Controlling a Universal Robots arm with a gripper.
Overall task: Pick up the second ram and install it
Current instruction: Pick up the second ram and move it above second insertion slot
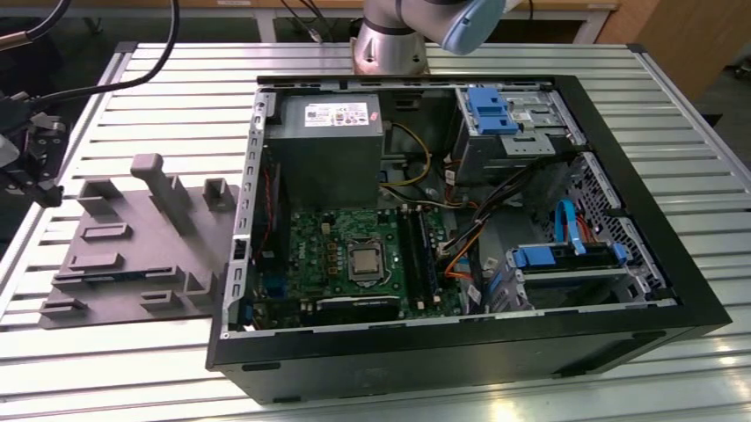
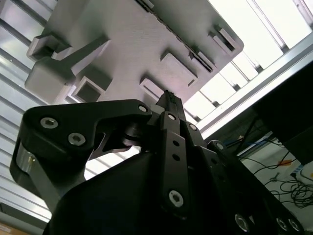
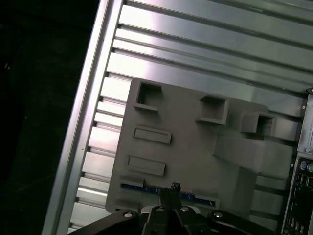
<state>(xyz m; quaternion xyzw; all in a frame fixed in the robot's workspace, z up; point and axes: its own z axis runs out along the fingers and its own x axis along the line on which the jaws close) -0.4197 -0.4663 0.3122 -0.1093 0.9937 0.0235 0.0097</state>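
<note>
One stick was the business here. The second ram [image 3: 139,186] sat on its edge in a slot of the grey fixture block [image 1: 129,255], along the side away from the block's upright posts. The block lay near the slatted table's [image 1: 129,360] edge on the exterior view's left, just beside the open computer case [image 1: 657,290]. The gripper [image 3: 174,187] hung above that slot with its jaws drawn together and nothing between them, clear of the stick as far as I could judge. I took this for the approach of the pick, with nothing lifted yet and nothing carried to the motherboard [image 1: 352,255]. A grasp from here would, I reckoned, need the jaws parted and squared across the stick's thin faces, since the slot walls seemed to leave little room. The arm [image 1: 393,40] rose from its base at the table's far edge behind the case, wrist out on the fixture side, gripper pointing down.
</note>
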